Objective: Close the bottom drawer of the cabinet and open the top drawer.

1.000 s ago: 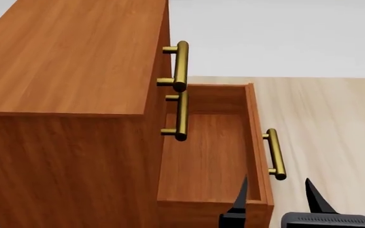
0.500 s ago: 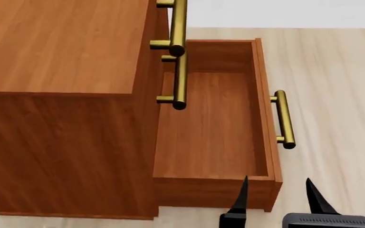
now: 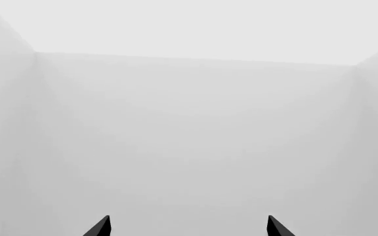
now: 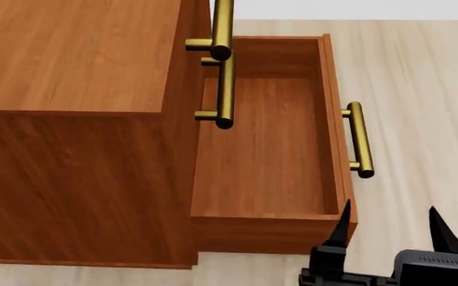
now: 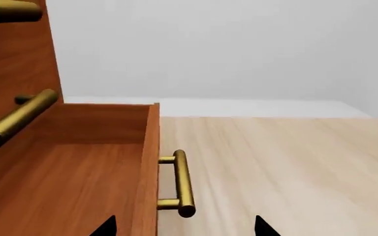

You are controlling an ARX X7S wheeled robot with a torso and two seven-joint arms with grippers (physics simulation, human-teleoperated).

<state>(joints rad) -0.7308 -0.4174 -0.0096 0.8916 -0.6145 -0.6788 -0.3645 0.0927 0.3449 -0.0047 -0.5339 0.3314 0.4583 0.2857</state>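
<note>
- the cabinet (image 4: 70, 59) stands on a pale wood floor (image 4: 420, 77), and everything here is placed against it.
- the bottom drawer (image 4: 265, 149) is pulled well out from the cabinet's front, its box open and bare inside; its brass handle (image 4: 359, 140) sits on the outer face, the side away from the cabinet.
- the top drawer's handle (image 4: 220, 27) and the middle drawer's handle (image 4: 225, 89) sit close in against the cabinet's front, one above the other, both overhanging the open box.
- the right fingers (image 4: 388, 229) hang at the near corner of the bottom drawer, spread wide and holding nothing; one tip (image 4: 342, 223) lies over the corner of the drawer front, the other out over the floor.
- the drawer's handle lies beyond those tips, well apart from them, not between them.
- from the right wrist the same handle (image 5: 182, 183) shows ahead, in line with the gap.
- the left fingers (image 3: 187, 226) are spread wide, empty, facing only blank pale wall, away from the cabinet.
</note>
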